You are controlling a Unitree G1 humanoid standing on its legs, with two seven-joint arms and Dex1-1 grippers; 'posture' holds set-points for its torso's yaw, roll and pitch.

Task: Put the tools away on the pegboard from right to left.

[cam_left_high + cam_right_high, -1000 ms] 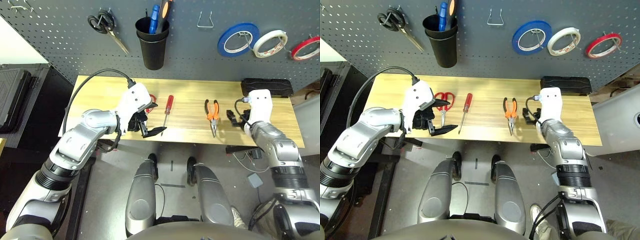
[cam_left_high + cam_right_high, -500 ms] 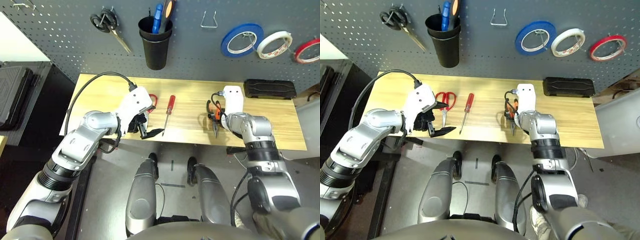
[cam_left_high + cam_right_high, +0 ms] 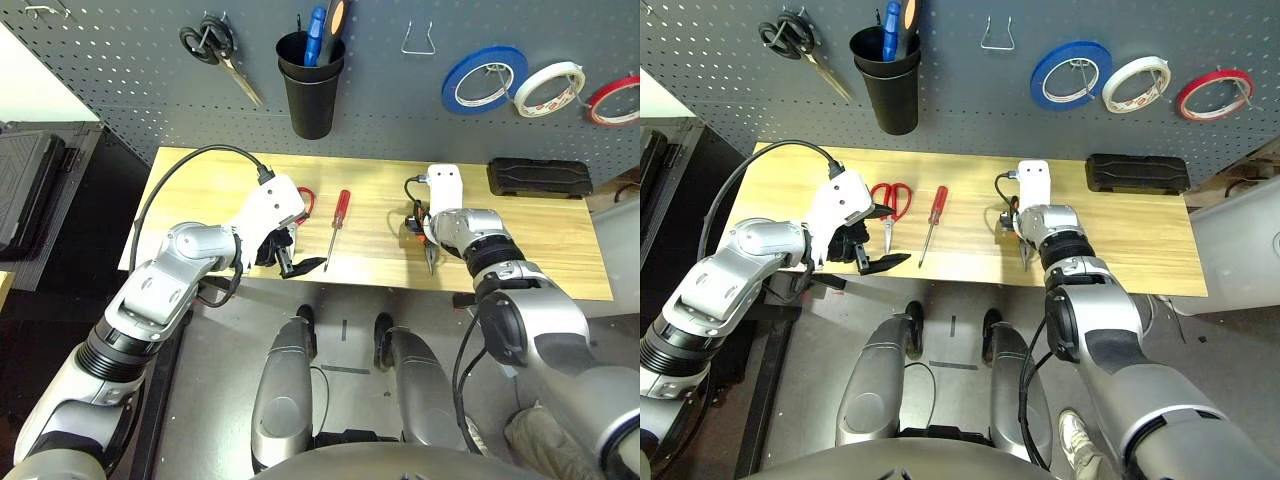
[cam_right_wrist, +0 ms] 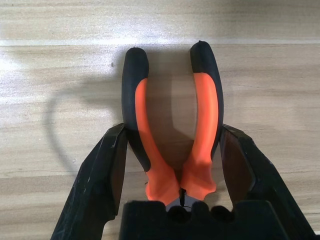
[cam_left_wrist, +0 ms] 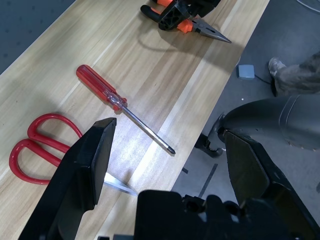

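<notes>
On the wooden table (image 3: 210,185) lie the orange-and-black-handled pliers (image 4: 202,115), jaws pointing to the front edge. My right gripper (image 4: 172,131) is open and low over them, one finger outside each spread handle and close against it. The red-handled screwdriver (image 3: 338,215) lies left of the pliers. The red-handled scissors (image 5: 40,145) come after it, partly behind my left gripper (image 3: 290,262), which hovers open at the front edge with nothing in it. The thin red tape ring (image 3: 612,100) hangs at the far right of the pegboard (image 3: 130,90).
On the pegboard hang black-handled scissors (image 3: 210,45), a black cup (image 3: 308,90) with blue and orange handles in it, a bare metal hook (image 3: 417,42), a blue tape roll (image 3: 483,78) and a white one (image 3: 541,87). A black case (image 3: 536,176) lies at the table's back right.
My right gripper has swung left from beside the pliers to over them, and its fingers have drawn in around the handles. The left arm has stayed put. The camera shifted slightly.
</notes>
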